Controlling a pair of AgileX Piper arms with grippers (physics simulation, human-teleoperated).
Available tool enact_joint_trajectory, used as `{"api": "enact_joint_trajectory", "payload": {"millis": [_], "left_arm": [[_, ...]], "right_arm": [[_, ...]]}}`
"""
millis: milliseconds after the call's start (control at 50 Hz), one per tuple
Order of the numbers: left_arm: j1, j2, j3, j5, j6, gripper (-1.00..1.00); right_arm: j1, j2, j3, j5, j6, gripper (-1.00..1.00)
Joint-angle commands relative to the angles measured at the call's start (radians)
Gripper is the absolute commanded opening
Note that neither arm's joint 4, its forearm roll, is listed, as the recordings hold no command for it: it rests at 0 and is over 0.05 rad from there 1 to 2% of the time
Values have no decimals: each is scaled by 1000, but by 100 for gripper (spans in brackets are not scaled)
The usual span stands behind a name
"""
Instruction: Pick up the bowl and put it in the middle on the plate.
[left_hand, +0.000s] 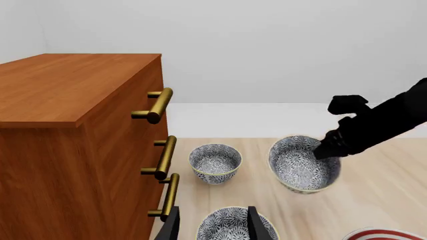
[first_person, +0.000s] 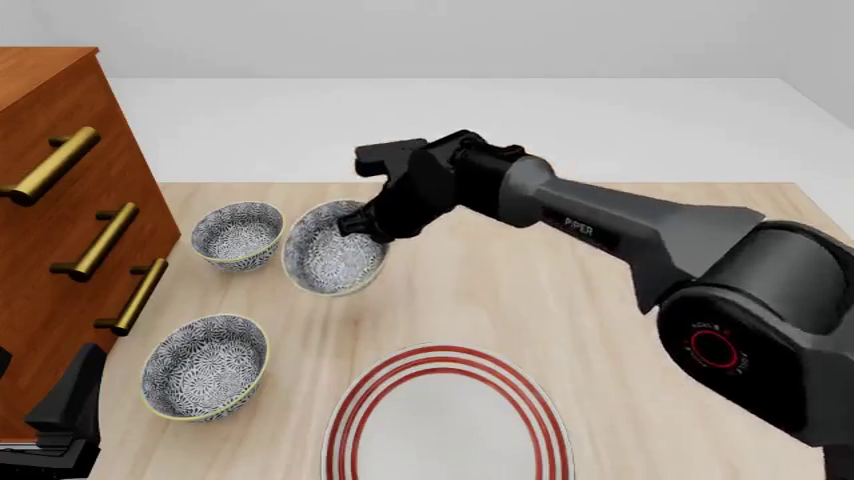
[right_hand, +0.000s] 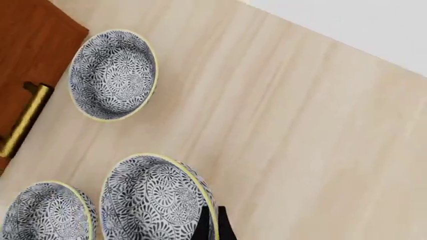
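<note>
**A:** What does the right gripper (first_person: 358, 226) have hold of?

**B:** The bowl (first_person: 332, 248): its fingers are pinched on the rim, one inside the wall and one outside, as the right wrist view shows where the dark fingertips (right_hand: 212, 226) straddle the yellowish edge. The bowl hangs tilted, its mouth turned toward the camera side, and it looks lifted off the table (first_person: 561, 290), though the front view alone does not settle that.

**A:** How will it handle?

**B:** It reads as glazed ceramic: stiff, fairly light for this arm, smooth enough to slip, and breakable if dropped. A rim pinch is the only real hold, since the body looks too wide to span. Held at one edge, it will want to swing, so a slow carry seems wise.

**A:** Where does everything else sit from that gripper?

**B:** A second bowl (first_person: 239, 236) is just beside the held one on the cabinet (first_person: 54, 200) side, close but apparently not touching. A third bowl (first_person: 206, 366) lies nearer the arms' side, below and left of the gripper. The plate (first_person: 447, 415) is on the near side too, well apart from the gripper.

**A:** And the left gripper (left_hand: 212, 227)?

**B:** Spread, holding nothing, over the third bowl in its own view.
</note>
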Motion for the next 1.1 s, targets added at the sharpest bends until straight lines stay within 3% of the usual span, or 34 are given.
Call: {"api": "enact_joint_trajectory", "payload": {"millis": [20, 300, 560, 780, 1100], "left_arm": [[0, 0, 0, 0, 0, 100], [0, 0, 0, 0, 0, 100], [0, 0, 0, 0, 0, 100], [0, 0, 0, 0, 0, 100], [0, 0, 0, 0, 0, 100]], "right_arm": [[-6, -308, 291, -81, 61, -100], [-24, -696, 698, -123, 100, -100], [-36, -868, 971, -158, 146, -100], [1, -902, 1083, -190, 195, -100], [50, -850, 1150, -267, 234, -100]]}}
